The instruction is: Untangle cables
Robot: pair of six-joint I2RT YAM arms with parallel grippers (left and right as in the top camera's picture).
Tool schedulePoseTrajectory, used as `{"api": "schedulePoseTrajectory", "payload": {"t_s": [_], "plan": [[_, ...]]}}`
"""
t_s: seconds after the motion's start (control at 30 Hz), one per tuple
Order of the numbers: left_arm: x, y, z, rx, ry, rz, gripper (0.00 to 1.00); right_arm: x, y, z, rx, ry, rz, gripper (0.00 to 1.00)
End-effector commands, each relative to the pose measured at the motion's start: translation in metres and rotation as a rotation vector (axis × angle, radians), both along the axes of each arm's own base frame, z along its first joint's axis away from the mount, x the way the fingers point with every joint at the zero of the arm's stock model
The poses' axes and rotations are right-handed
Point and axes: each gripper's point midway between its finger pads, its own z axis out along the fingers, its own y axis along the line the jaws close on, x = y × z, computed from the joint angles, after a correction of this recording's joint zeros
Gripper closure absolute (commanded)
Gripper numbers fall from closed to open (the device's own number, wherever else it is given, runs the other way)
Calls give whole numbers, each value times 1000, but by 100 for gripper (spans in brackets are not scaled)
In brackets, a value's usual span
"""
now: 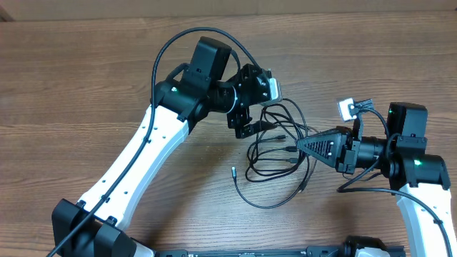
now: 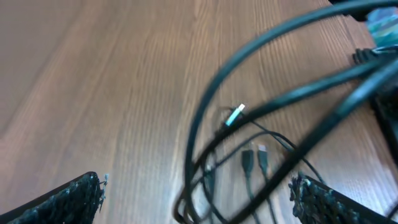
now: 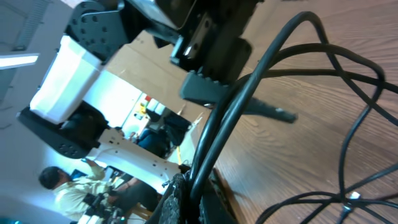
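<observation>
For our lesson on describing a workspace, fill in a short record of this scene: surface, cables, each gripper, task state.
surface: wooden table
cables: thin, black, loosely tangled between the arms, several plugs showing
left gripper: open, at the tangle's upper left edge
right gripper: shut on one of the cables, at the tangle's right side
task state: cables not yet untangled

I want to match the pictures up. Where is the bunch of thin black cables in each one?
Overhead: cables lie right of centre.
Left wrist: cables fill centre and right, partly blurry.
Right wrist: cables cross the right side, running up from the right tool at the bottom.
Shared landmark: the left tool, beside the cables overhead, top-middle in the right wrist view.
</observation>
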Motion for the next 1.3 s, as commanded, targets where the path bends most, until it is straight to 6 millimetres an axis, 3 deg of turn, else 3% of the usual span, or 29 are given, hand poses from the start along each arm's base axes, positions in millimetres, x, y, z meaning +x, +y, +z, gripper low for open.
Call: {"api": "schedulePoseTrajectory", "payload": {"t_s": [0.0, 0.23, 0.3, 0.4, 0.43, 0.5, 0.57, 0.8, 0.83, 0.87, 0.9, 0.93, 1.03, 1.27], "plan": [[-1, -8, 14, -17, -70, -21, 0, -12, 2, 20, 78, -40, 60, 96], [6, -22, 4, -30, -68, -30, 0, -13, 2, 19, 82, -10, 59, 96], [8, -23, 1, -31, -56, -24, 6, -13, 2, 19, 82, -10, 59, 96], [9, -24, -2, -30, -49, -25, 37, -13, 2, 19, 82, -11, 59, 96], [9, -25, -2, -32, -51, -27, 68, -13, 2, 19, 82, -10, 59, 96], [11, -25, -1, -34, -58, -24, 96, -13, 2, 19, 81, -11, 59, 96], [11, -25, -1, -36, -60, -24, 96, -13, 2, 19, 82, -11, 59, 96], [16, -29, 8, -86, 8, 37, 96, -13, 2, 19, 81, -11, 59, 96], [13, -30, 9, -94, 14, 24, 90, -13, 2, 19, 81, -11, 59, 96], [9, -31, 11, -109, 25, 3, 75, -13, 2, 19, 81, -11, 59, 96], [4, -34, 14, -129, 40, -26, 32, -13, 2, 19, 81, -11, 59, 96], [-1, -35, 16, -146, 52, -50, 0, -13, 2, 19, 81, -11, 59, 96], [-11, -39, 22, -182, 74, -102, 0, -13, 2, 19, 81, -11, 59, 96], [-11, -51, 22, -194, 38, -124, 0, -14, 2, 18, 84, 3, 58, 96]]}}
